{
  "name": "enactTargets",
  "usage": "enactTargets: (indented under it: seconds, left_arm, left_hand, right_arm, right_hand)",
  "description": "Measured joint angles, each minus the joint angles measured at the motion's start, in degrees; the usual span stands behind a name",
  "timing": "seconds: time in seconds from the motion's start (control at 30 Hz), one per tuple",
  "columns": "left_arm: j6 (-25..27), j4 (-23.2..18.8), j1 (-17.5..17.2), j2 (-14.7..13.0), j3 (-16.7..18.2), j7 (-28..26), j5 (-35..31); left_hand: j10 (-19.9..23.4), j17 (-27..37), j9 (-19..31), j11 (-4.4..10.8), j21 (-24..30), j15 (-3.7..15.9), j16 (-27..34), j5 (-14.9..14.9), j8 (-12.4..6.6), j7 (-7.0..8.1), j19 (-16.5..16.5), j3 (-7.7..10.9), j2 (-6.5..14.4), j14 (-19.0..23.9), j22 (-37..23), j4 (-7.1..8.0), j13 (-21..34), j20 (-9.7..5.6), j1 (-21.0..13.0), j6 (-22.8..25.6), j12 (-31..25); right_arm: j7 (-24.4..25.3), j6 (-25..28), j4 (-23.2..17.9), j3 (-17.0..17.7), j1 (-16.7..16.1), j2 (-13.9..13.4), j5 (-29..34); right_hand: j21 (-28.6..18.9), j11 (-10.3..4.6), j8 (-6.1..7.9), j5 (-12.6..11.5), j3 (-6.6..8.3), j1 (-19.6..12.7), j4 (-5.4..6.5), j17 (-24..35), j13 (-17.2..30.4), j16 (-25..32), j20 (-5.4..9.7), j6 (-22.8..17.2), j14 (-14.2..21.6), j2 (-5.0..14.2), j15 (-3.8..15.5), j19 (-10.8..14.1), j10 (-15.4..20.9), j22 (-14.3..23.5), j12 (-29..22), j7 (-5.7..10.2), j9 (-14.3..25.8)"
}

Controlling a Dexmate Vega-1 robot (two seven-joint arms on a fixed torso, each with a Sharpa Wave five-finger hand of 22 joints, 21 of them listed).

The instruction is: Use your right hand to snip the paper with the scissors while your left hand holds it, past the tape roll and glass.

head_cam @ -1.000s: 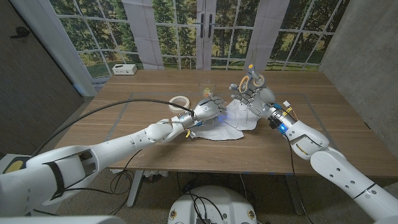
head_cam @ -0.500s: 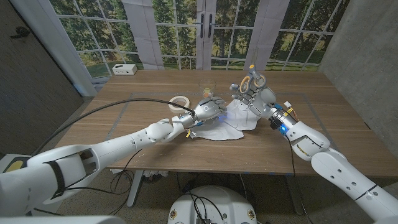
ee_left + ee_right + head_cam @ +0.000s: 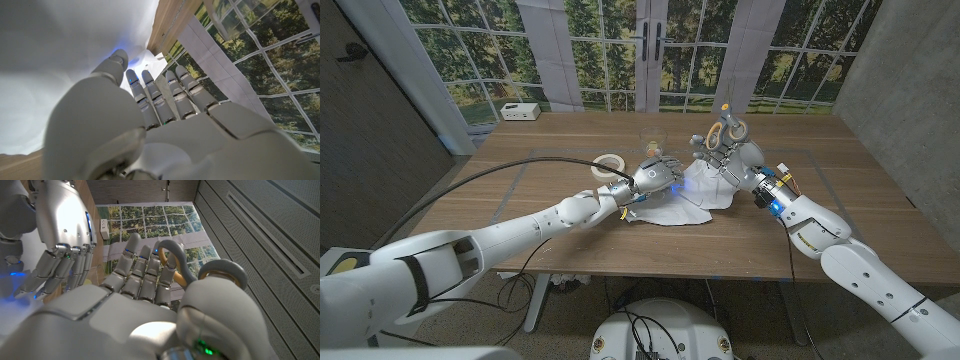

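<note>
Head view, left to right. The tape roll [image 3: 609, 163] lies on the table [image 3: 520, 215], just left of the left hand [image 3: 655, 176]. The glass [image 3: 648, 143] stands just behind that hand, hard to make out against the wood. The left hand presses down on the left part of the paper [image 3: 705, 190], fingers laid close together on the sheet, as the left wrist view shows [image 3: 165, 97]; whether it pinches the sheet or merely pins it cannot be told. The paper is a crumpled white sheet spread between the two hands, its long axis running roughly left to right across the table. The right hand [image 3: 728, 152] stands at the sheet's far right edge, clamped on the scissors [image 3: 727, 128], whose orange-lined handles rise above the fingers; the blades point up above the handles. The right hand is the nearer to the free edge, and the paper lies to its left and toward the robot, so the cut would likely run leftward toward the holding hand.
</note>
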State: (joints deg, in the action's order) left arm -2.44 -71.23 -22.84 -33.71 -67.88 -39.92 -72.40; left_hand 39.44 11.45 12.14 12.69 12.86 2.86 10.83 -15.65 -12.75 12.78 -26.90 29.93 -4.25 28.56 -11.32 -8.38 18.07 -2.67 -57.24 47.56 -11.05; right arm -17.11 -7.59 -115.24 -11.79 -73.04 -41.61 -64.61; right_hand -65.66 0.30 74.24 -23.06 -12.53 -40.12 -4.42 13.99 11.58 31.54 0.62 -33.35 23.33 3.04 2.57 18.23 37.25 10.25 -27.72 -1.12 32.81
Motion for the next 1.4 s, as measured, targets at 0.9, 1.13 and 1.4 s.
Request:
enactTargets:
  seconds: [0.9,1.13,1.4]
  left_arm:
    - [-0.96,1.69,2.25,1.11,-1.98,1.95,1.09]
    - [-1.07,1.02,2.25,0.81,-2.03,3.01,1.12]
    - [-1.19,0.45,2.23,0.62,-2.02,3.97,1.08]
  left_hand:
    - [3.29,-0.80,-0.43,-0.22,0.29,0.21,0.22,2.20,0.00,-0.08,-0.43,0.87,0.75,3.29,0.13,0.40,-2.12,0.00,0.75,-0.52,-0.83]
    - [3.91,-0.80,-0.30,-0.21,0.29,0.21,0.22,2.20,-0.45,-0.08,-0.64,1.26,0.75,3.91,0.13,0.32,-2.52,-0.22,0.76,-0.51,-0.83]
    - [4.44,-0.80,-0.32,-0.29,0.67,0.23,0.22,2.54,-0.46,-0.08,-1.81,1.73,0.75,5.17,0.12,0.20,-3.19,-0.04,0.75,-0.51,-0.83]
  right_arm:
    - [0.16,-0.61,-0.13,0.52,-0.93,0.20,-0.23]
    - [-0.01,-0.74,-0.14,0.58,-1.13,0.31,-0.30]
    - [-0.10,-0.87,-0.29,0.72,-1.39,0.33,-0.36]
  right_hand:
    - [0.23,0.08,0.38,0.00,0.00,0.00,0.00,-0.01,0.00,-0.44,-0.01,0.21,0.21,0.00,-0.21,0.61,0.57,0.00,0.00,0.21,-0.58]
    - [0.22,0.01,0.38,0.00,0.00,0.00,0.00,-0.01,-0.01,-0.44,-0.01,0.21,0.21,0.00,-0.21,0.61,0.63,0.00,0.00,0.21,-0.55]
    - [0.37,0.01,0.38,0.00,0.10,0.00,-0.10,0.07,0.00,-0.44,-0.01,0.20,0.42,0.00,0.01,0.61,0.62,0.00,0.44,0.20,-0.53]
